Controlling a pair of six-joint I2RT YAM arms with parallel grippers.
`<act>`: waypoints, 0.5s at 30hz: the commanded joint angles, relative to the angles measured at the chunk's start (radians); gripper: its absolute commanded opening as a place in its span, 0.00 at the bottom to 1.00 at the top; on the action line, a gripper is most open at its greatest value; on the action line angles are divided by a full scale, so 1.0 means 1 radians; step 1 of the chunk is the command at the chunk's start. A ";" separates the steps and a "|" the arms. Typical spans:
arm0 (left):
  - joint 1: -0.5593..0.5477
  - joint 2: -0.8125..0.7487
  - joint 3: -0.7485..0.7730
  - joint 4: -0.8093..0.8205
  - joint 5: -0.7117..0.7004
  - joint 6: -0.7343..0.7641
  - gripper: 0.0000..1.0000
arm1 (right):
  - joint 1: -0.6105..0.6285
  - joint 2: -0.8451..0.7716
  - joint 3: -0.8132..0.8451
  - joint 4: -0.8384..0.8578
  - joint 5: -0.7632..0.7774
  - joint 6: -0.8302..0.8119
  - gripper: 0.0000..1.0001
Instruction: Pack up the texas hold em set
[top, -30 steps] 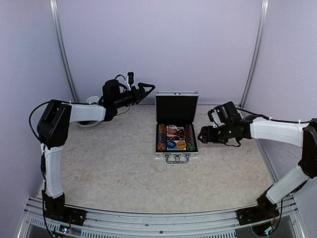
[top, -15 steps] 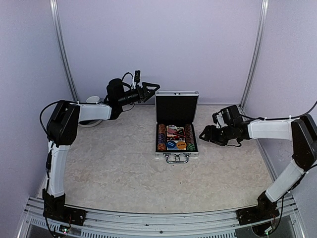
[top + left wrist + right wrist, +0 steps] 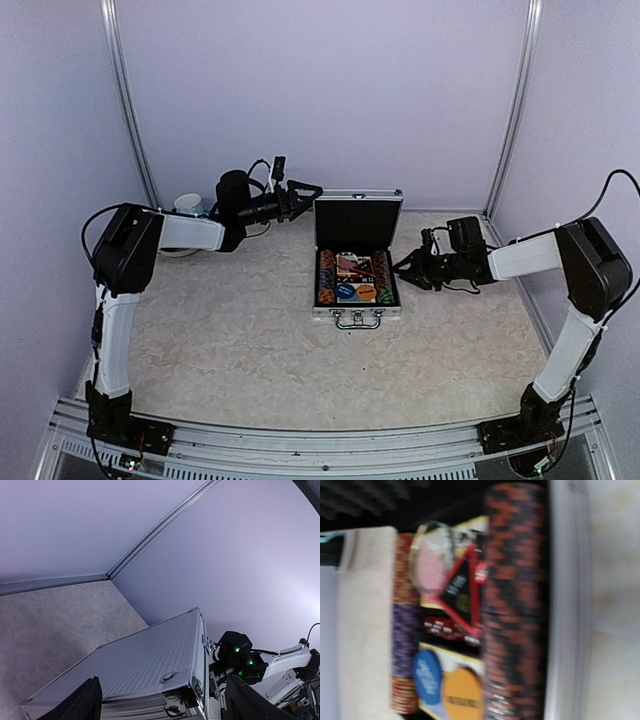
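Already loaded: chip stacks (image 3: 325,279), decks (image 3: 353,267), buttons (image 3: 347,293) seated inside case (image 3: 357,313); lid (image 3: 357,218) upright, not yet shut. Left gripper (image 3: 311,193) held spread wide behind lid's top corner, likely for push-down. Right gripper (image 3: 406,270) parked just right of case; jaw state cannot be told.

White arm links (image 3: 523,257), black joints (image 3: 593,266), green indicator lights (image 3: 236,650)

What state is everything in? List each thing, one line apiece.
case: open, lid upright.
chip stacks: lying in rows inside the case.
blue button: flat inside the case.
orange button: flat inside the case, beside the blue button.
left gripper: open, near the lid's top corner.
right gripper: beside the case, jaws unclear.
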 commanded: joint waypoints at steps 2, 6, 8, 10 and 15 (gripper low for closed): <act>-0.032 -0.057 -0.048 0.067 0.035 -0.011 0.84 | -0.010 0.037 0.008 0.174 -0.097 0.104 0.32; -0.043 -0.066 -0.076 0.097 0.035 -0.026 0.84 | -0.022 0.083 -0.005 0.262 -0.134 0.148 0.32; -0.043 -0.076 -0.101 0.126 0.032 -0.041 0.83 | -0.026 0.125 0.001 0.291 -0.157 0.158 0.32; -0.042 -0.093 -0.120 0.139 0.030 -0.050 0.84 | -0.032 0.150 -0.007 0.338 -0.188 0.185 0.32; -0.044 -0.153 -0.191 0.158 0.015 -0.051 0.84 | -0.035 0.135 -0.074 0.396 -0.181 0.221 0.32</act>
